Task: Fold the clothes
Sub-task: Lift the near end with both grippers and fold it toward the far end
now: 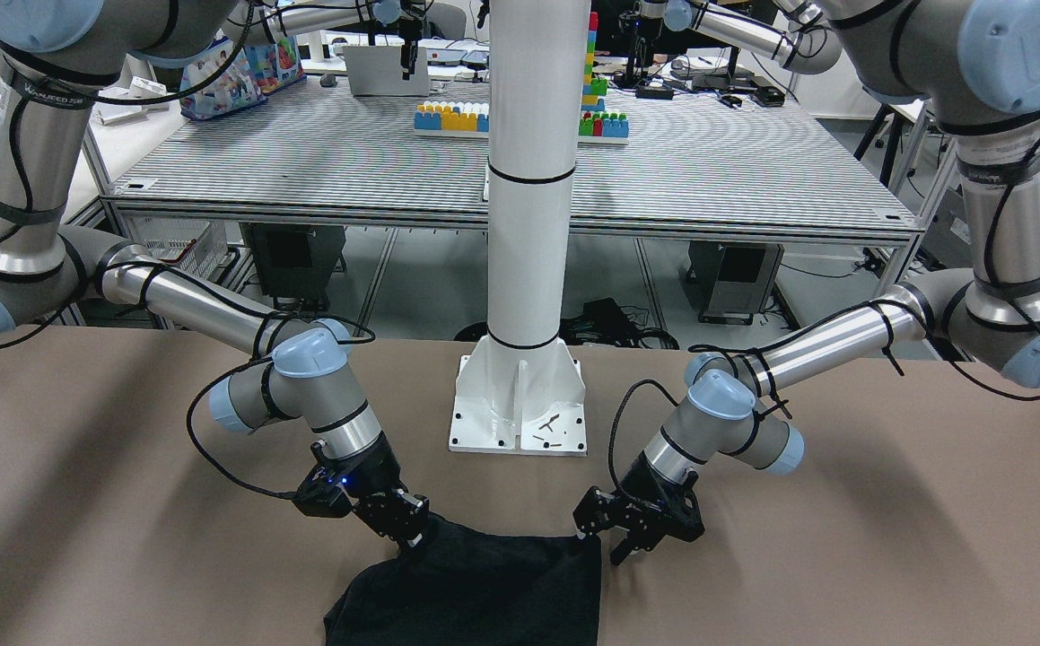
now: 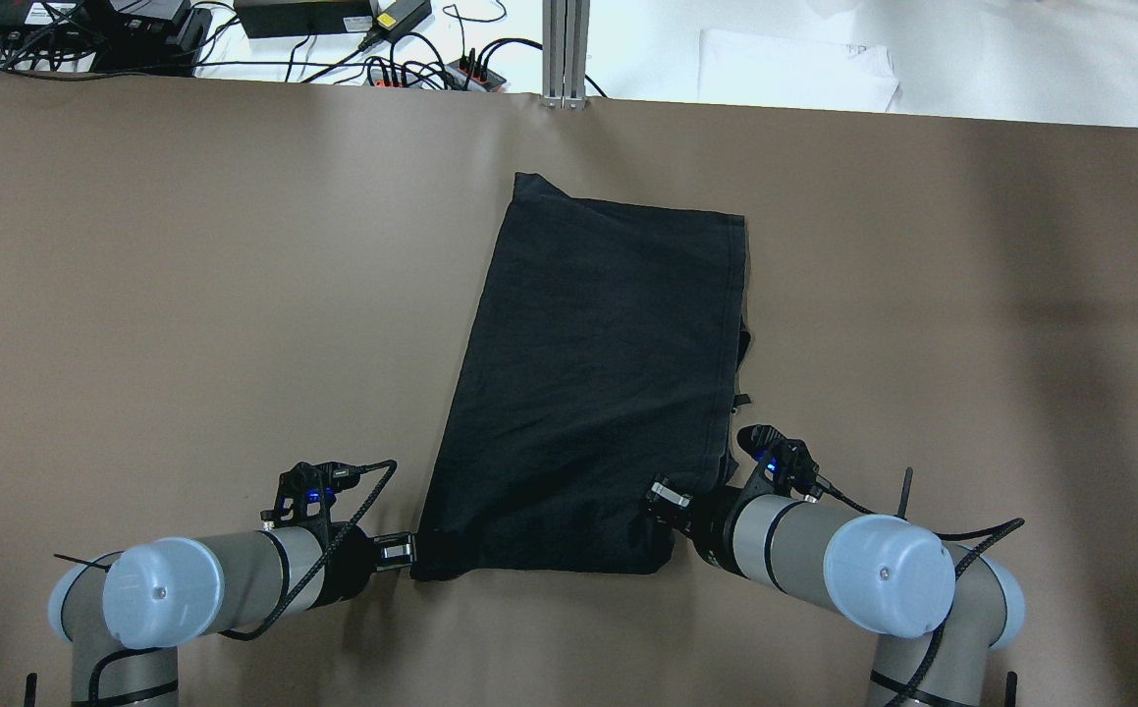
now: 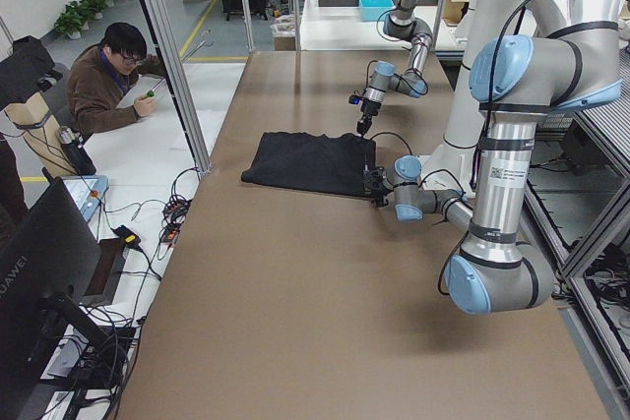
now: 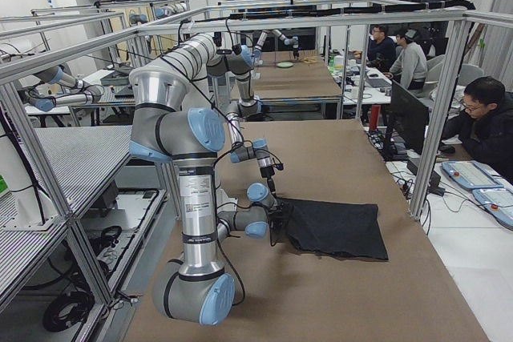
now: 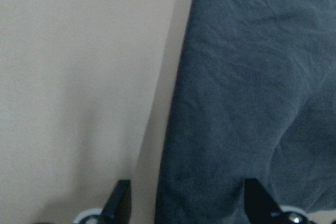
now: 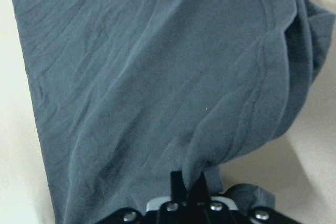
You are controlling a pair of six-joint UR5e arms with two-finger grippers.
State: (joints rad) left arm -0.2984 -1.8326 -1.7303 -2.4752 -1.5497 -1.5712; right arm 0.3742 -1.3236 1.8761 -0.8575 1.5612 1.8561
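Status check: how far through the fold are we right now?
Done: the black garment lies narrowed into a long panel, layers showing along one side. In hand: the right claw is shut on a near corner; the left claw is open astride the other corner's edge. Left: close the left claw, then probably carry the near edge to the far edge.

Matt, softly creased black cloth garment (image 2: pixel 598 393) on smooth matt brown table (image 2: pixel 186 295)

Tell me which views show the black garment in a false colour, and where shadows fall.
Left wrist view: garment washed to blue-grey, slightly soft; right wrist view: same tint, creases sharper; front-facing view: broad soft shadows lie across the table.
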